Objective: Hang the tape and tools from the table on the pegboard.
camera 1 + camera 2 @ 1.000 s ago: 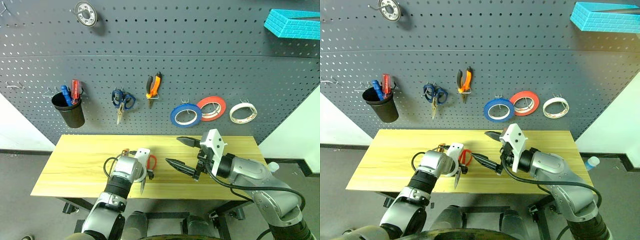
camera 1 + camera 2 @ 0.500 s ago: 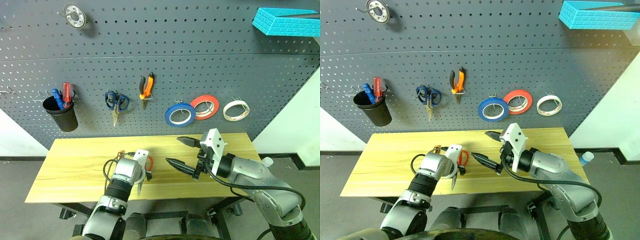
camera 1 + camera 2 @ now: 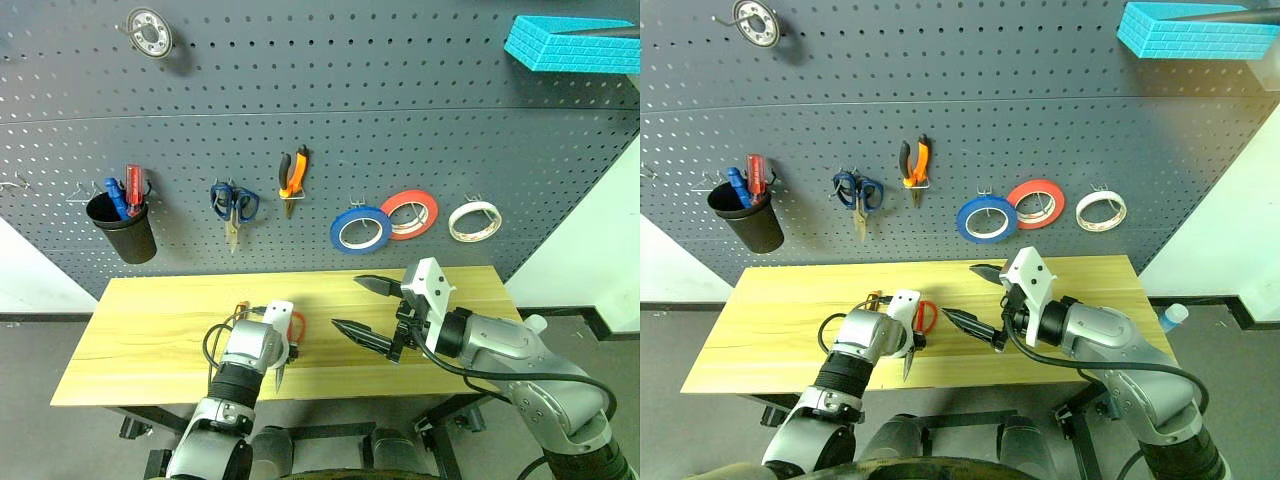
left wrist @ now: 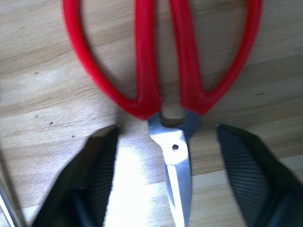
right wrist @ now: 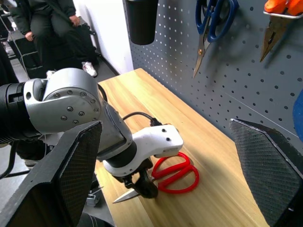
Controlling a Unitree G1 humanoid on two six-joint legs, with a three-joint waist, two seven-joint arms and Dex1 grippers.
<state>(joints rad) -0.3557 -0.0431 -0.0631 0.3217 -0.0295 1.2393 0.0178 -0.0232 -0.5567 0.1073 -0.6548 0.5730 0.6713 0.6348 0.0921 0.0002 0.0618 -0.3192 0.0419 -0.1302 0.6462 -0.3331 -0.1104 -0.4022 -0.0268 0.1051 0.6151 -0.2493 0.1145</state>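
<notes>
arms: silver-grey shells, visible screws | wrists: white housings | cables: black | fingers (image 5: 262,161): black, ribbed

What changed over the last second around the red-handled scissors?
The left end effector narrowed its fingers either side of the red-handled scissors, near the pivot, without yet gripping. The scissors stayed flat on the table; the right end effector stayed open, waiting above it.

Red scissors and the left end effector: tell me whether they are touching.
Apart. In the left wrist view the two fingers straddle the red scissors at the pivot, and bare table shows between each finger and the blade.
</notes>
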